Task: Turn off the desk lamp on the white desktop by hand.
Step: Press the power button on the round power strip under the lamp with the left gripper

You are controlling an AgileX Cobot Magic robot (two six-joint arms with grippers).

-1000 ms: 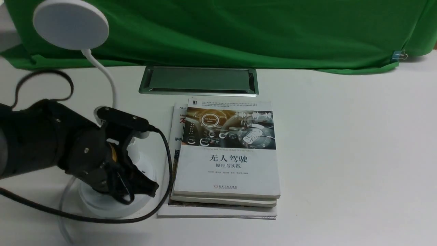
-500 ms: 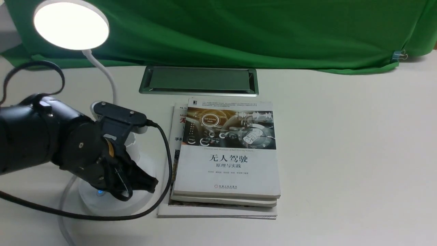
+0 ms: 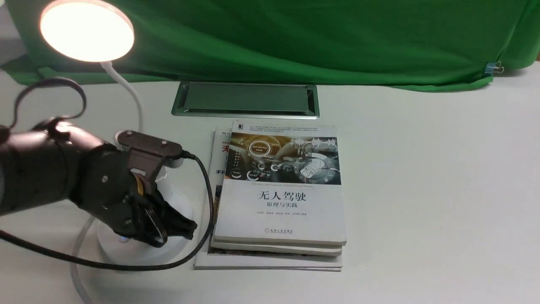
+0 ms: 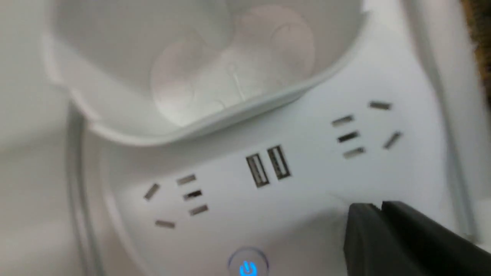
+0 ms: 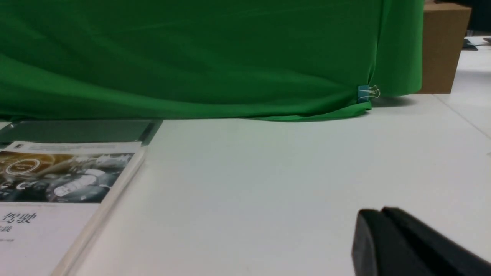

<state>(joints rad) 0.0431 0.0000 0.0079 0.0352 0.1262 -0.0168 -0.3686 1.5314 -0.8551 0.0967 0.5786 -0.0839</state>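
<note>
At the far left of the white desktop stands the desk lamp, its round disc head glowing warm and bright against the green cloth, its thin neck curving down behind the left arm. The left gripper hangs low over the lamp's round base, fingers pressed together to a single dark point with nothing between them. The left wrist view shows the fingertips over the base's rim, to one side of a blue-lit power button – whether they touch the plastic cannot be told. That view also shows the cup holder, a pair of USB ports and socket slots on either side of them. A black cable loops from the flat piece on top of the gripper down around the base and off to the left. Just beside the base lies a stack of books, the top cover printed with Chinese characters. Behind the stack sits the silver-rimmed cable hatch, closed. Farther right the desktop runs up to the cloth's edge, where a binder clip pinches the fabric. The right gripper appears only in its own wrist view – fingers closed flat against each other, held up above the desktop, well apart from the lamp.
</note>
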